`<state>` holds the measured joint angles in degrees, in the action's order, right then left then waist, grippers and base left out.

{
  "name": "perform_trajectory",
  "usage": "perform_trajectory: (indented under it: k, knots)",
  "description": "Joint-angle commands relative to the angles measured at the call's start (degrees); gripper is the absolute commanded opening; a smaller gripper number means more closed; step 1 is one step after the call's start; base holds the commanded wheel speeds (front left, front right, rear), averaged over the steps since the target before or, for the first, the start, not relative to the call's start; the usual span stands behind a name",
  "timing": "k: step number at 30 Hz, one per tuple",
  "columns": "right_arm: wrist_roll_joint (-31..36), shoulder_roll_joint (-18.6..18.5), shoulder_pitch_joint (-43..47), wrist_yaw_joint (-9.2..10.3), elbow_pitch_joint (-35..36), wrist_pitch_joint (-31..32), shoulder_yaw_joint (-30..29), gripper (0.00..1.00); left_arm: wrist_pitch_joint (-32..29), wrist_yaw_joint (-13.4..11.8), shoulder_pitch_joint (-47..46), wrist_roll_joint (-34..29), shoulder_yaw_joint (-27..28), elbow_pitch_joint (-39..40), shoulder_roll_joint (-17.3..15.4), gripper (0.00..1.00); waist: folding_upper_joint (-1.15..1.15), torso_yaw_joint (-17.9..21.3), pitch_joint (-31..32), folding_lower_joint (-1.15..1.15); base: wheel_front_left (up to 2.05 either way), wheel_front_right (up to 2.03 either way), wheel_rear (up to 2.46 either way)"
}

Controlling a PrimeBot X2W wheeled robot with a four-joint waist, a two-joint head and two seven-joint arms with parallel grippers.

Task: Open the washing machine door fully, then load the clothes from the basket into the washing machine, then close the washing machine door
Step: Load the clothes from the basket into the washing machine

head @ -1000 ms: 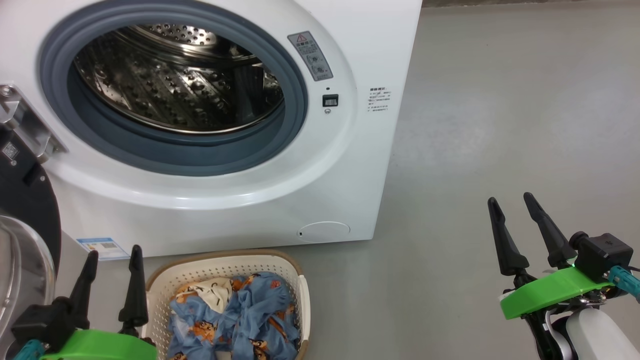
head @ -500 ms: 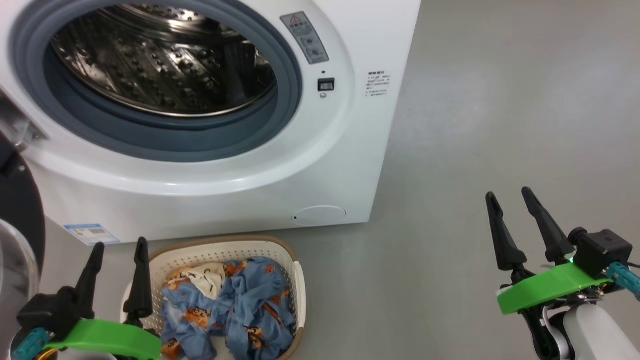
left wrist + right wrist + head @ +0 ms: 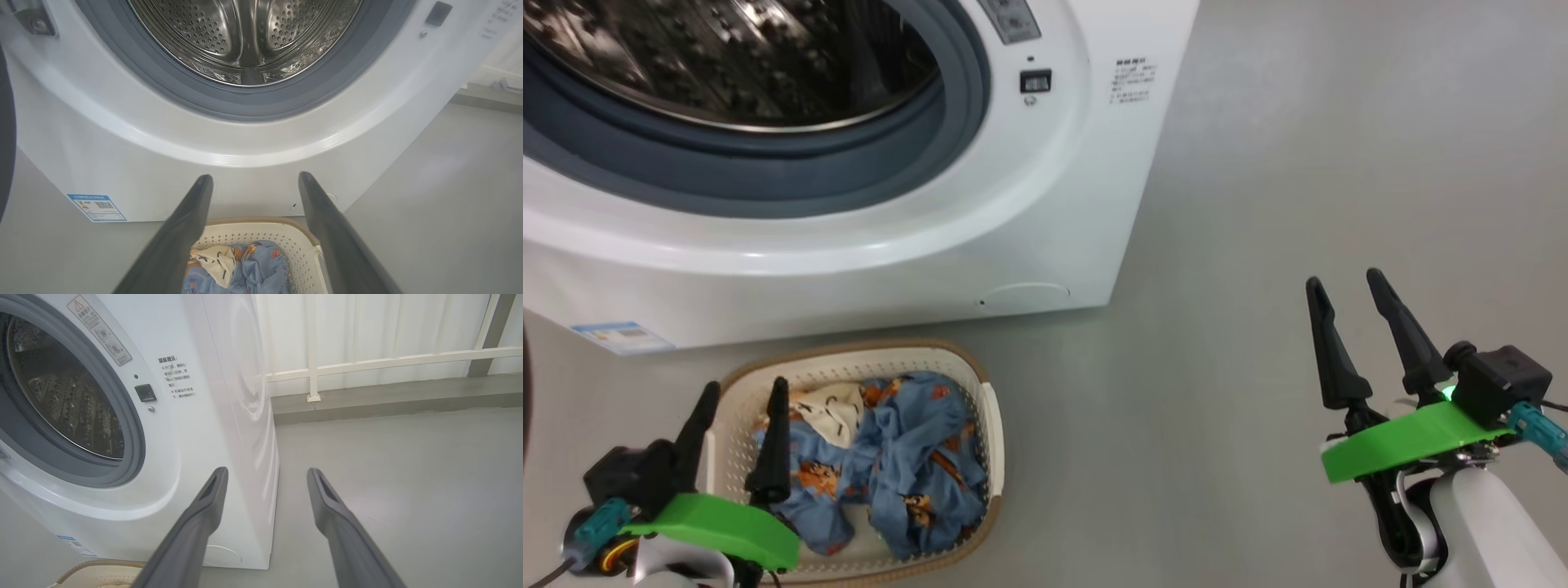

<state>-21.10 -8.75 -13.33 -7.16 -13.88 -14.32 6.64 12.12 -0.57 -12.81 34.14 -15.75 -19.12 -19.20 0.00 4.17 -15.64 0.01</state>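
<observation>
Now the left hand (image 3: 745,384) hangs over the left side of the basket (image 3: 849,353); its two dark fingers are wide apart and hold nothing; I think it is there so it can dip down and grab. The clothes (image 3: 907,457) lie in a blue heap inside the basket, with a cream patch on top near that hand; none are in the machine yet. The basket sits on the floor (image 3: 1258,163) just in front of the washing machine (image 3: 1045,204), right under its round hole; that looks like a handy spot, since the lift from basket to hole is short. The shiny drum (image 3: 245,32) looks bare in the part I can see. The washing machine door (image 3: 5,134) shows as a dark edge far off to the left, so the hole is free. The right hand (image 3: 1343,278) is apart and empty too; it waits over bare floor, well off to the right, likely to keep out of the way.
</observation>
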Motion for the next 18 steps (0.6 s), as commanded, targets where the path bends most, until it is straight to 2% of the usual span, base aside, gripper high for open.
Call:
perform_trajectory:
  k: [1,18]
  knots:
    - [0.71,0.42,-1.53,-0.33,1.63,-0.68,0.6,1.0,-0.12,0.79,-2.77,-0.14,1.31,-0.61,-1.88,1.0,0.0,1.0,-3.14,-0.01,0.0,0.0,0.0]
    - [2.22,3.67,-4.95,-0.33,2.74,-0.68,0.61,1.0,-0.99,5.17,-10.25,0.25,-1.26,-10.94,-2.38,1.0,0.0,3.71,-12.41,-0.01,0.0,0.0,0.0]
